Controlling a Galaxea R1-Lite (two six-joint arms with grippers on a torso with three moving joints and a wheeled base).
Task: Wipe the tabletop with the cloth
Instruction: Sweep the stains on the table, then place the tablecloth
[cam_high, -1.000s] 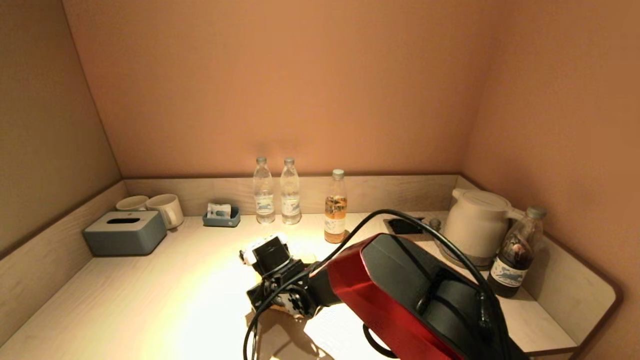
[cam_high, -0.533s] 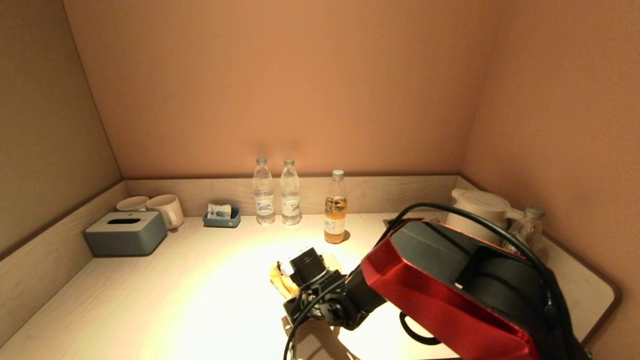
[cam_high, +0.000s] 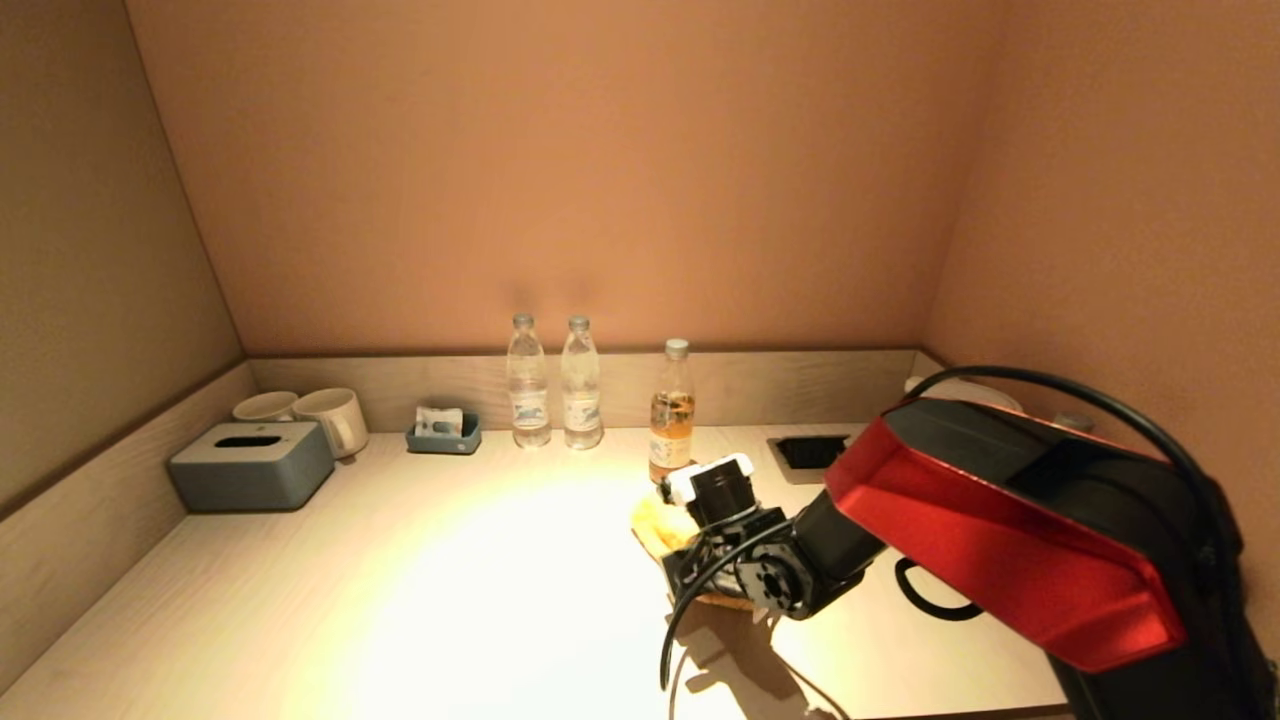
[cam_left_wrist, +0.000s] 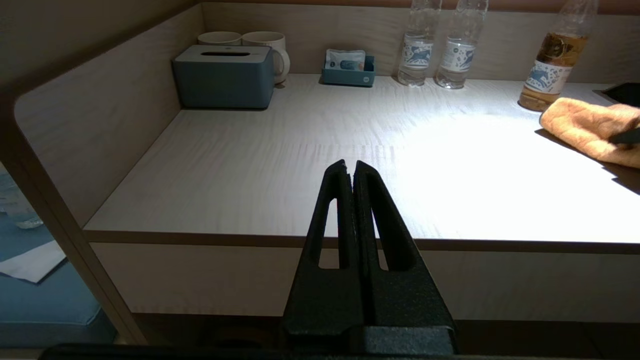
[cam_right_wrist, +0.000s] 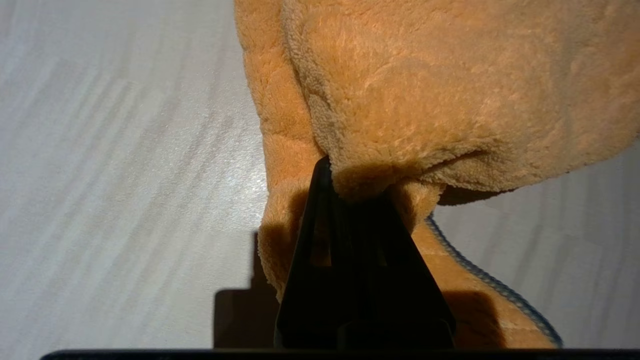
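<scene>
The cloth (cam_right_wrist: 440, 100) lies bunched on the tabletop (cam_high: 480, 560), pinched by the right gripper (cam_right_wrist: 350, 185) at the orange bottle's (cam_high: 671, 420) six o'clock; left gripper (cam_left_wrist: 350, 170) hangs parked, fingers pressed together.

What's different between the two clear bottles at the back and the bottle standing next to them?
The two clear bottles hold colourless liquid; the amber bottle holds amber liquid, not filled to the top. The clear pair stand against the back edge; the amber one stands farther forward, close to the cloth. All three are upright, capped and labelled.
</scene>
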